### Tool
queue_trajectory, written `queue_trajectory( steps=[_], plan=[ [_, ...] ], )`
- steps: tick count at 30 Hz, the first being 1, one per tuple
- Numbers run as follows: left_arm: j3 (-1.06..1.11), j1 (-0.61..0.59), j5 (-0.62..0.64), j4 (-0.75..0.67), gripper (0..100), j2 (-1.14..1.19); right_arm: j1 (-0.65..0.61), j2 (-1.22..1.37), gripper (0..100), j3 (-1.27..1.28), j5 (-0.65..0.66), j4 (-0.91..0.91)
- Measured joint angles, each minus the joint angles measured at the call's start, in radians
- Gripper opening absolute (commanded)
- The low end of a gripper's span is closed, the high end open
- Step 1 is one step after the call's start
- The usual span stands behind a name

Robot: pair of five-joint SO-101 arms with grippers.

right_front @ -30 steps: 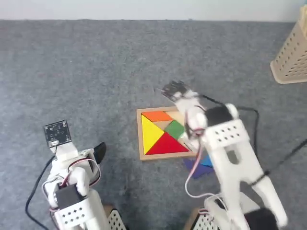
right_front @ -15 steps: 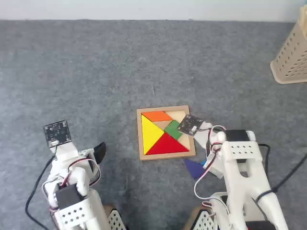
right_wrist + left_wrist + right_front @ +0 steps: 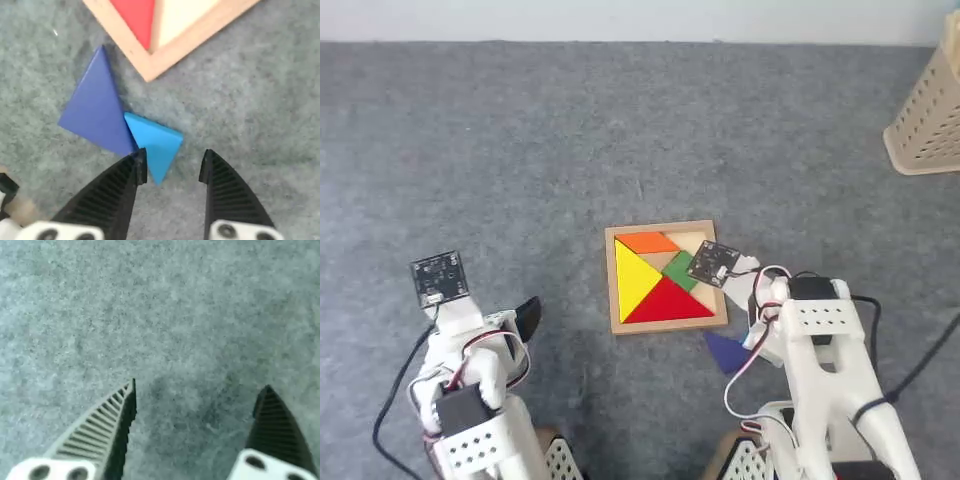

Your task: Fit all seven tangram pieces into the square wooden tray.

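Observation:
The square wooden tray lies mid-table with orange, yellow, red and green pieces fitted in it. A dark blue triangle and a light blue triangle rest on the carpet just off the tray's corner, touching each other. My right gripper hovers open right over the light blue triangle, one finger tip at its edge. In the high view the dark blue triangle peeks out beside the right arm. My left gripper is open above bare carpet, far left of the tray.
A perforated beige container stands at the far right edge. Grey carpet covers the whole table, with wide free room behind and left of the tray.
The right arm has pulled back from over the tray and dropped low beside its near right corner, over the blue pieces. The left arm has stayed still.

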Motion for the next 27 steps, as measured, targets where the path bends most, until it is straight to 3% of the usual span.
queue_trajectory(
  steps=[12, 15, 19, 24, 27],
  plan=[
    [0.000, 0.000, 0.000, 0.000, 35, 0.000, -0.018, 0.000, 18.0, 0.011, 0.000, 0.000],
    [0.000, 0.000, 0.000, 0.000, 35, 0.000, -0.026, 0.000, 18.0, 0.009, -0.052, 0.025],
    [0.000, 0.000, 0.000, 0.000, 35, 0.000, -0.157, -0.006, 18.0, -0.037, -0.195, 0.143],
    [0.000, 0.000, 0.000, 0.000, 35, 0.000, -0.387, -0.009, 18.4, -0.044, -0.382, 0.166],
    [0.000, 0.000, 0.000, 0.000, 35, 0.000, -0.434, -0.009, 18.4, -0.044, -0.419, 0.166]
  ],
)
